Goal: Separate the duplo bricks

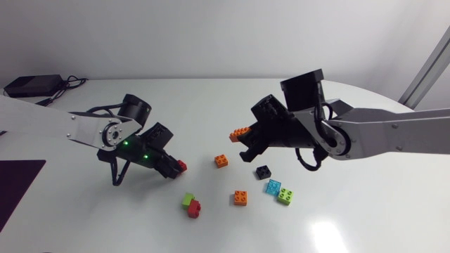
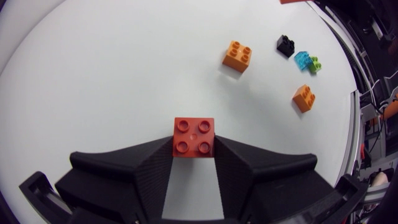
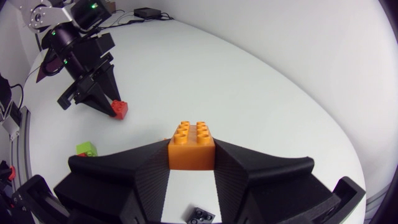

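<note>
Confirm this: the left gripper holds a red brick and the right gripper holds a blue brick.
Wrong on one point: the right gripper holds an orange brick, not a blue one, as the right wrist view shows. The left gripper does hold a red brick.

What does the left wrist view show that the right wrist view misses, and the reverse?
Left wrist only: two loose orange bricks and a cyan brick beside a lime brick. Right wrist only: a green brick and the left arm seen from outside. Both: the red brick gripped in the left jaws, the black brick, and the orange brick gripped in the right jaws, though the left wrist view catches just a sliver of it.
</note>
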Available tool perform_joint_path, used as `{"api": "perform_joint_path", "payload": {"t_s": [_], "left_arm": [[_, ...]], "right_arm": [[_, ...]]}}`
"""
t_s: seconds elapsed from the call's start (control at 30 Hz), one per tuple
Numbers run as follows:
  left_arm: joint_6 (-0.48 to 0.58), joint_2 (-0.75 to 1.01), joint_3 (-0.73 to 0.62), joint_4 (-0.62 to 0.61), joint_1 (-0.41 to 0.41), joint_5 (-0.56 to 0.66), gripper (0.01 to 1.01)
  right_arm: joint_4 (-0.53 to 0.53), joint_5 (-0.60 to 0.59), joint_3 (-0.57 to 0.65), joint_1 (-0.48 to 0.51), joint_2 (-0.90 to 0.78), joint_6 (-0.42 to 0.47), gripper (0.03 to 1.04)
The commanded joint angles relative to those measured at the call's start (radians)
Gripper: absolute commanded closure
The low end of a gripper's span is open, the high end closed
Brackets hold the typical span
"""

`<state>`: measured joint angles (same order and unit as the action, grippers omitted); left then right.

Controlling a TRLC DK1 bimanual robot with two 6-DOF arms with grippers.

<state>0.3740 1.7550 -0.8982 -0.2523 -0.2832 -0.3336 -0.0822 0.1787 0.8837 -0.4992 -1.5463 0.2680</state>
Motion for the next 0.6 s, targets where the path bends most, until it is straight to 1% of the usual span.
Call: {"api": "perform_joint_path", "payload": {"t_s": [0.0, 0.13, 0.27, 0.43, 0.5, 0.57], "left_arm": [[0.019, 0.029, 0.038, 0.024, -0.019, 0.013, 0.693], [0.016, 0.034, 0.058, 0.044, -0.037, 0.030, 0.685], [0.016, 0.028, 0.070, 0.050, -0.047, 0.042, 0.531], [0.028, -0.012, 0.081, 0.053, -0.056, 0.061, 0.370], [0.043, -0.042, 0.088, 0.053, -0.059, 0.064, 0.315], [0.059, -0.072, 0.094, 0.053, -0.057, 0.064, 0.282]], "right_arm": [[0.004, 0.015, 0.031, 0.025, -0.047, -0.033, 0.84], [-0.013, 0.025, 0.041, 0.041, -0.101, -0.033, 0.84], [-0.025, 0.036, 0.064, 0.059, -0.170, -0.029, 0.84], [-0.051, 0.062, 0.090, 0.076, -0.242, -0.019, 0.83], [-0.062, 0.067, 0.100, 0.082, -0.259, -0.016, 0.83], [-0.064, 0.071, 0.113, 0.090, -0.282, -0.013, 0.83]]}}
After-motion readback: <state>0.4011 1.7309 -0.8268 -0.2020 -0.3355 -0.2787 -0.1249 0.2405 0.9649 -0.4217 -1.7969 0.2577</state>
